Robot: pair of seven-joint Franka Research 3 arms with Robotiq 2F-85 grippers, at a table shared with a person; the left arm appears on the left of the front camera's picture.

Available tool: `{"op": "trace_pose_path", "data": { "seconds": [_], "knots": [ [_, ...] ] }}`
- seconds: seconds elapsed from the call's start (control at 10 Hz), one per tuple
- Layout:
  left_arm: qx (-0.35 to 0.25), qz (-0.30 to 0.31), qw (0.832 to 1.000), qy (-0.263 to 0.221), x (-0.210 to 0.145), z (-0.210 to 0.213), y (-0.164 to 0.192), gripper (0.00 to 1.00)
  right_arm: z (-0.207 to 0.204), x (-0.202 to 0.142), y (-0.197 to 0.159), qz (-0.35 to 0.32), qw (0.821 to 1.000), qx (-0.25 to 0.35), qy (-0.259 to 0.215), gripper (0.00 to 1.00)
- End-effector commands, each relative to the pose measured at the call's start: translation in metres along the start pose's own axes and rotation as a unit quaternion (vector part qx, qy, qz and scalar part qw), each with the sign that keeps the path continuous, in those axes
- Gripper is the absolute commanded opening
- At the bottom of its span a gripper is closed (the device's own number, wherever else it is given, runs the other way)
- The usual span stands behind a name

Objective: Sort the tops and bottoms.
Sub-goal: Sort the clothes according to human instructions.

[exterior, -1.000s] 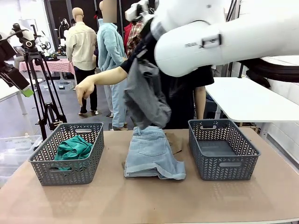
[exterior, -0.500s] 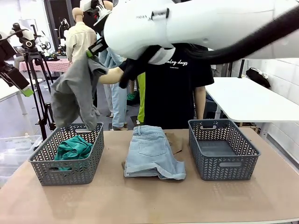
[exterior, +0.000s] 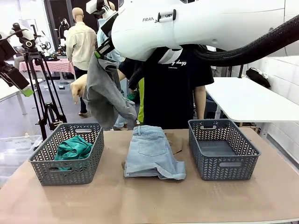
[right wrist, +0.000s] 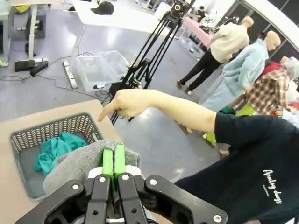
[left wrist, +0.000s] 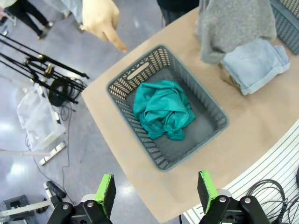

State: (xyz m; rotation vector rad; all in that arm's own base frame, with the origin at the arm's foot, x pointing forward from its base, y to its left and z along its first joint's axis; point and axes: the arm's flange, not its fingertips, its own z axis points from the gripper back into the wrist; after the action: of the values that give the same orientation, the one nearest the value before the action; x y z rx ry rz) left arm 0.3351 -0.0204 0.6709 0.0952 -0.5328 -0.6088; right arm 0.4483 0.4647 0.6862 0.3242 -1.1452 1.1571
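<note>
Two grippers, two states. R gripper (right wrist: 113,161) was clamped tight on the grey top (exterior: 105,93), pinching a bunched fold near its upper edge. The garment hung free above the far side of the table (exterior: 140,200), between the L basket (exterior: 65,175) and the denim shorts (exterior: 152,151), clear of both as far as we could tell. L gripper (left wrist: 156,191) stood w/ jaws wide apart, holding nothing, high up to the left of the L basket. The teal top (left wrist: 163,109) lay crumpled inside that basket. The shorts lay folded at centre, on the tan top (exterior: 175,142); the R basket (exterior: 224,170) stood to the right of them. The person's hand (right wrist: 126,102) pointed down toward the L basket.

Handling, as we judged it: grey knit was light, soft, limp. It would drape and swing, so its hem could catch on the rim. Grip a bunched fold, not a single layer. Shorts: stiffer, heavier; take at waistband.
</note>
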Motion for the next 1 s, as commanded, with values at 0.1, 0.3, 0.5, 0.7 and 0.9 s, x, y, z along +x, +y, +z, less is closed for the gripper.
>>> {"op": "trace_pose_path", "data": {
  "seconds": [0.1,0.3,0.5,0.7,0.9],
  "knots": [
    [0.002,-0.004,1.0,0.001,-0.001,0.002,0.001,0.91,-0.056,-0.015,-0.013,-0.027,0.999,0.039,-0.007,0.0],
    [0.002,-0.004,1.0,0.001,-0.001,0.002,0.001,0.91,-0.119,-0.025,-0.018,-0.039,0.997,0.07,0.02,0.0],
    [0.002,-0.004,1.0,0.001,-0.001,0.002,0.001,0.91,-0.176,-0.024,-0.015,-0.033,0.994,0.102,0.017,0.0],
    [0.002,-0.004,1.0,0.001,-0.001,0.002,0.001,0.91,-0.227,-0.019,-0.003,-0.022,0.991,0.134,0.001,0.0],
    [0.002,-0.004,1.0,0.001,-0.001,0.002,0.001,0.91,-0.252,-0.009,0.006,-0.009,0.987,0.156,-0.022,0.0]
  ]
}}
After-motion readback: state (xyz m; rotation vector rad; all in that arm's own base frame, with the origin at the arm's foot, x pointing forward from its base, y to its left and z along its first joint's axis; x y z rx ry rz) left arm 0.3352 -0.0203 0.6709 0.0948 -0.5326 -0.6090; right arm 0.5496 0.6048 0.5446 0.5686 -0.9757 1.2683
